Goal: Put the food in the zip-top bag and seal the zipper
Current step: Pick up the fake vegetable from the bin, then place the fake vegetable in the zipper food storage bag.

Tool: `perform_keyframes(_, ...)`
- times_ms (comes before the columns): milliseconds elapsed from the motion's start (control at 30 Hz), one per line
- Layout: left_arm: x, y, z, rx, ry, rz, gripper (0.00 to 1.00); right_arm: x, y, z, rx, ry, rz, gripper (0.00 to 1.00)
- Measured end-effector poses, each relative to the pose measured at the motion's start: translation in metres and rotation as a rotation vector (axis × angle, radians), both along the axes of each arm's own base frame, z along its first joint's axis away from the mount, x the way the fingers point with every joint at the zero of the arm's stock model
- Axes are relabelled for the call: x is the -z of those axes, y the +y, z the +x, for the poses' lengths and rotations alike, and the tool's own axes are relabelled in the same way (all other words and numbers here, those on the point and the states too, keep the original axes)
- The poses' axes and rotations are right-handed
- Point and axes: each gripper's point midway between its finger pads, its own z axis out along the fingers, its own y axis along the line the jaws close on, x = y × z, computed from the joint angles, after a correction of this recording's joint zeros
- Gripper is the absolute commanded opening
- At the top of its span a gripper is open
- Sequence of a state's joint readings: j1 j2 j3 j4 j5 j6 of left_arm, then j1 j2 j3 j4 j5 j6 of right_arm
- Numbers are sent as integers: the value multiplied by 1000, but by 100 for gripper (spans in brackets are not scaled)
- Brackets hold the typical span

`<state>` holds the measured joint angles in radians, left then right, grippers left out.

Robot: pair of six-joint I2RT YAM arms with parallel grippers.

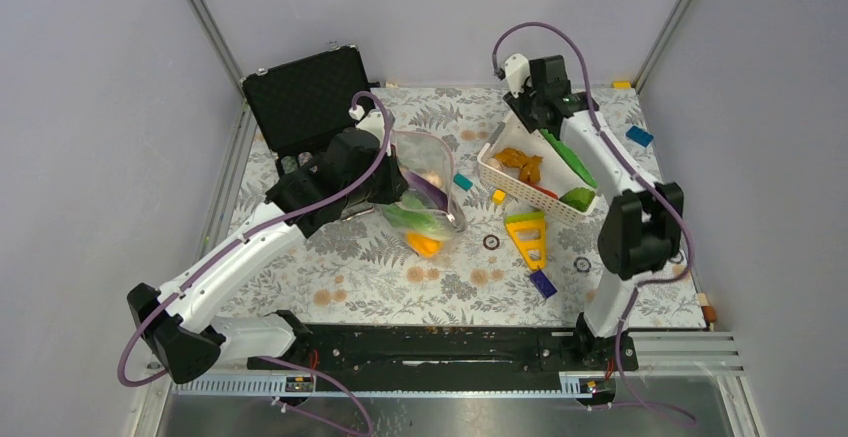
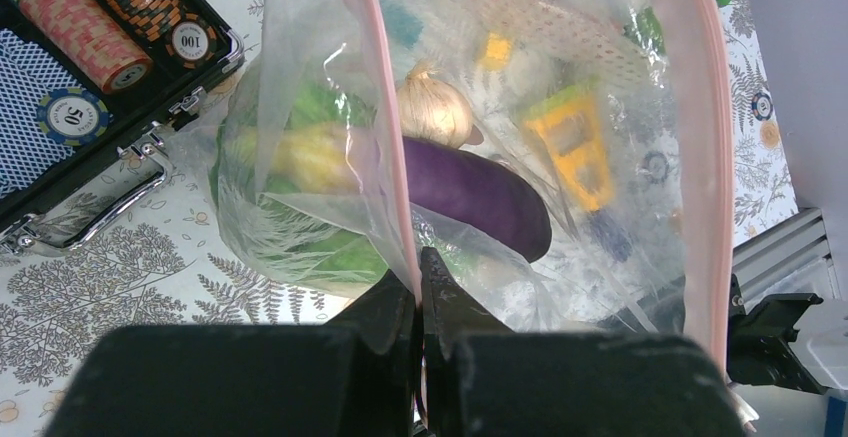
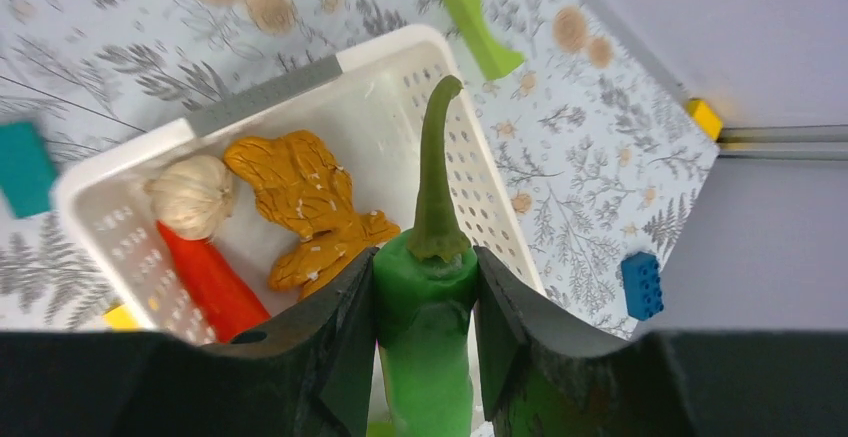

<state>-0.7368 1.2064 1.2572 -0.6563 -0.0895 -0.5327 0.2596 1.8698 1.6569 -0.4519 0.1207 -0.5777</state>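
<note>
Overhead, the left gripper (image 1: 393, 187) holds the zip-top bag (image 1: 432, 197) up at centre-left of the table, with green pieces and a yellow-orange bell pepper (image 1: 424, 245) in its near end. To the right, the right gripper (image 1: 540, 125) is at the far corner of the white basket (image 1: 500, 179), at the end of the long green vegetable (image 1: 568, 160).

From the left wrist, the jaws are clamped tight on the pink zipper (image 2: 385, 147). A purple vegetable (image 2: 480, 197) lies inside the bag. The chip case (image 2: 110, 127) sits to the left.

From the right wrist, the fingers grip the long green vegetable just below its stem. The orange lumpy piece (image 3: 305, 202) and red chili (image 3: 212, 282) lie in the basket below.
</note>
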Motion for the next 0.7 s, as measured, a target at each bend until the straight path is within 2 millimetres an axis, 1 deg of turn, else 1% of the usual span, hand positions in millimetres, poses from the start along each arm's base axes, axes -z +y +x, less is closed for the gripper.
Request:
perform_keyframes(100,0,-1,-1,1,4,-5,0,-40,7,-15,-8,-76,95,15)
perform_keyframes(133,0,-1,-1,2,6,-8,0,-57,13,-23,-17,-106,149,15)
perform_keyframes(167,-1,-2,-1,3,8,-12,0,-69,18,-28,-26,-131,193,14)
perform_keyframes(267,-1,-3,-2,5,15,-20,0,-122,39,-55,-83,-236,380,15)
perform_keyframes(333,-1,-4,-3,7,18,-24,0,-164,56,-79,-137,-336,516,15)
perform_keyframes(367,-1,-4,-3,8,20,-26,0,-180,63,-91,-167,-372,558,15)
perform_keyframes(400,-1,-4,-4,9,21,-28,0,-200,75,-107,-213,-416,603,15)
perform_keyframes(467,-1,-5,-4,11,23,-31,0,-237,105,-143,-335,-485,682,14)
perform_keyframes(533,-1,-5,-5,14,25,-33,0,-266,135,-177,-466,-524,760,13)
perform_keyframes(567,-1,-6,-5,16,26,-35,0,-280,146,-193,-523,-538,804,12)
perform_keyframes(633,-2,-6,-5,17,28,-39,0,-299,157,-212,-589,-555,882,12)
perform_keyframes(700,-3,-7,-6,18,30,-45,0,-320,163,-225,-634,-574,975,12)
